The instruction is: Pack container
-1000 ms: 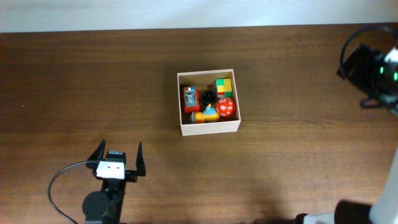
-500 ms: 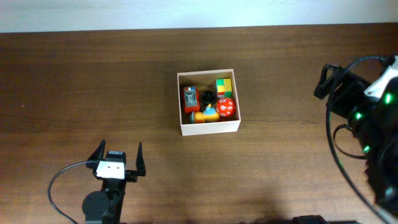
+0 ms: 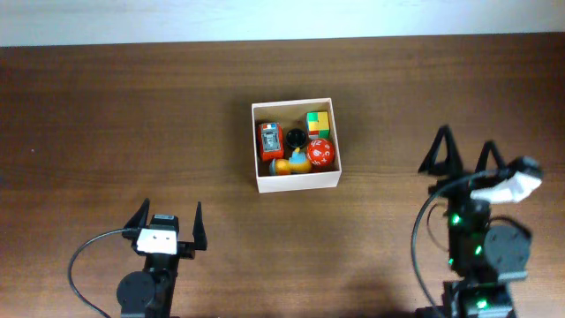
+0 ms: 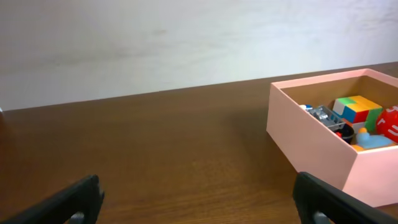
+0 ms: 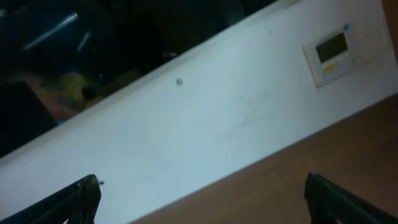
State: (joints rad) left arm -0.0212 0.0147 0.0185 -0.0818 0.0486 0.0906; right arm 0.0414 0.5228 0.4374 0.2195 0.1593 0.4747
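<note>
Container (image 3: 297,182) sat roughly mid-worktop (image 3: 132,106), open top up, with a multicoloured cube (image 3: 318,123), a red ball (image 3: 320,154), a red toy (image 3: 270,140) and a black round bit (image 3: 295,137) inside. My left fingers (image 3: 138,217) were spread wide, holding nothing, near-left and well apart from the box. Right fingers (image 3: 439,155), near-right, were also splayed wide and empty.

The container (image 3: 298,182) is a square, shallow box, open at the top, with white outer walls and a tan interior. It sits flat and upright near the middle of my table (image 3: 132,115). In my left wrist view it lies to the right, one corner toward me. Small coloured toys (image 3: 320,154) cover its floor.
</note>
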